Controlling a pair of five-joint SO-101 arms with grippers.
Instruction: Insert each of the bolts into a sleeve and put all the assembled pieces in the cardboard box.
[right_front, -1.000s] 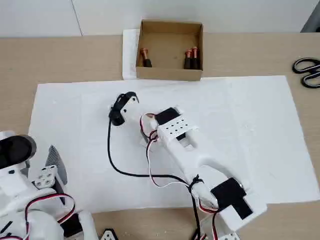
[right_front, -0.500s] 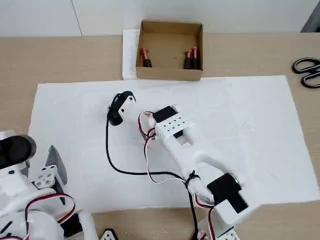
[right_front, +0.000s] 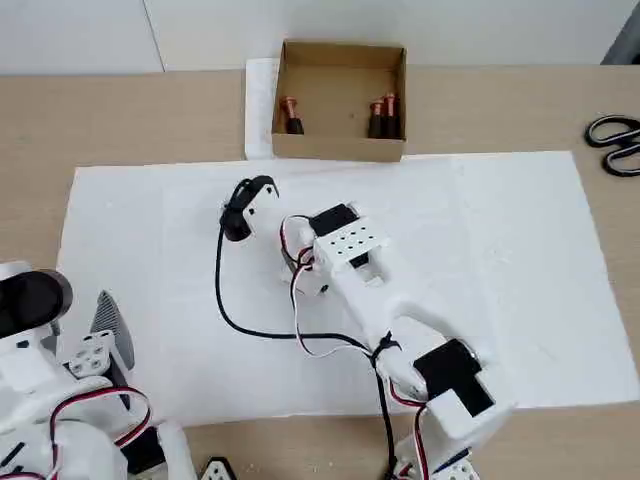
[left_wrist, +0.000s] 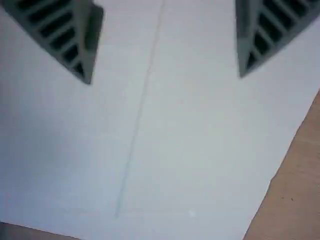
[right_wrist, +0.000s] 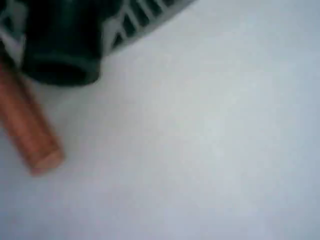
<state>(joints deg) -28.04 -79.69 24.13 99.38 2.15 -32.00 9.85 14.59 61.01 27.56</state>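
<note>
A black sleeve (right_wrist: 62, 47) sits in my right gripper (right_wrist: 97, 30), which looks shut on it just above the white paper (right_wrist: 210, 130). A copper bolt (right_wrist: 30, 130) lies slanted right beside the sleeve's open end; I cannot tell whether they touch. In the high view the right arm (right_front: 350, 265) stretches over the paper's middle and hides its gripper. The cardboard box (right_front: 340, 52) at the back holds three assembled pieces, one on the left (right_front: 290, 113) and two on the right (right_front: 382, 116). My left gripper (left_wrist: 165, 75) hangs open over bare paper near the table's front left.
Scissors (right_front: 615, 143) lie at the far right edge of the table. A black cable (right_front: 235, 315) loops from the right arm across the paper. The left arm's base (right_front: 60, 400) fills the front left corner. Paper to the right of the arm is bare.
The right arm's wrist swung slightly left, then back to the right and a little toward the box. The left arm has not moved.
</note>
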